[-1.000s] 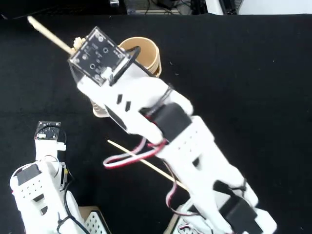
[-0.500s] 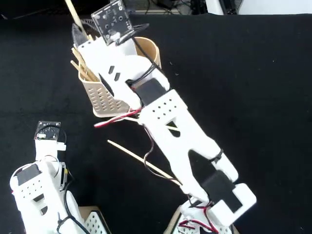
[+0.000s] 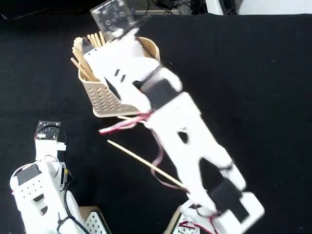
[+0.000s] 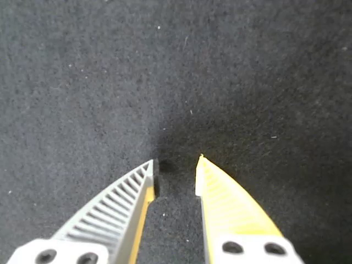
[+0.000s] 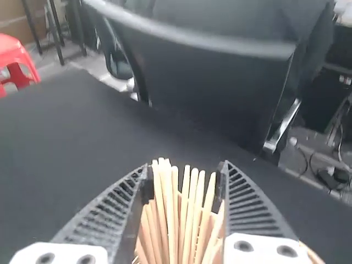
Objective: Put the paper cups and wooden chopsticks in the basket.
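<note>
The right gripper (image 5: 184, 168) is hovering over the basket (image 3: 105, 97), its fingers spread and straddling the upright bundle of wooden chopsticks (image 5: 176, 203) standing between them. Two loose chopsticks are lying on the black cloth (image 3: 243, 73), well apart from both grippers and passing partly under the right arm. The left gripper (image 4: 176, 162) is hanging close over the cloth, fingers slightly parted, holding nothing.
</note>
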